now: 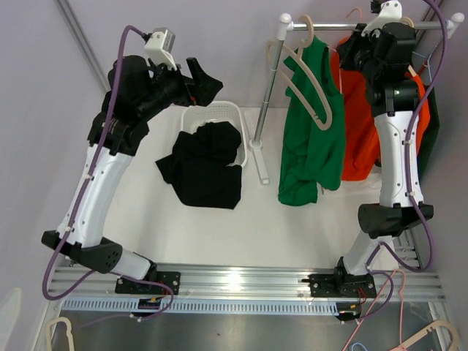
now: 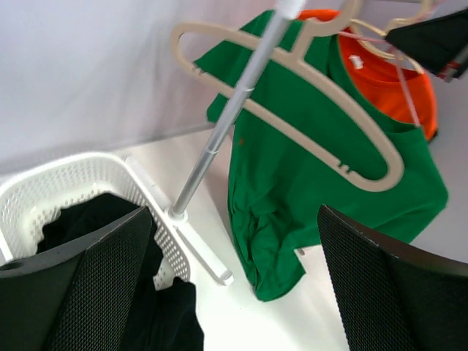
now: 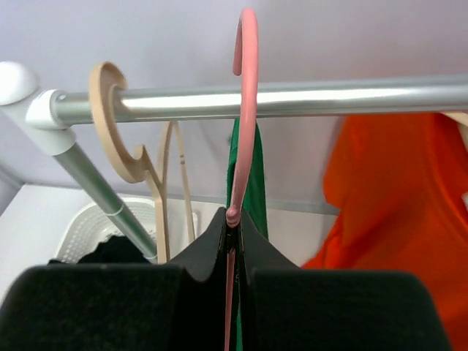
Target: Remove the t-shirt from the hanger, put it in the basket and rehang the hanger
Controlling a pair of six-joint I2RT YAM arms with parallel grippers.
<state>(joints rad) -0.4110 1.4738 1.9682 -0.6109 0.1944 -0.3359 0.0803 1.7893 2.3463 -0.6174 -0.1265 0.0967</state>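
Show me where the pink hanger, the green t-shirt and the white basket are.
pink hanger (image 3: 248,161): right wrist view, on the straight shank of its hook.
green t-shirt (image 1: 311,146): top view, on the chest.
white basket (image 1: 219,108): top view, on the far rim.

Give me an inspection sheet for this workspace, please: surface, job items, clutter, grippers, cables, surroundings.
Surface: white table, no spills seen.
Job's things: green t-shirt hangs on the pink hanger, orange t-shirt from the rail; beige hanger lies against the green one; pink hanger lifted off the rail.
Clutter: white basket, black garment spilling over its rim onto the table.
Grippers: left gripper open, holding nothing; right gripper, jaws shut on the pink hanger's neck.
Cables: purple cable loops beside each arm.
Surroundings: plain wall; spare hanger below the near edge.
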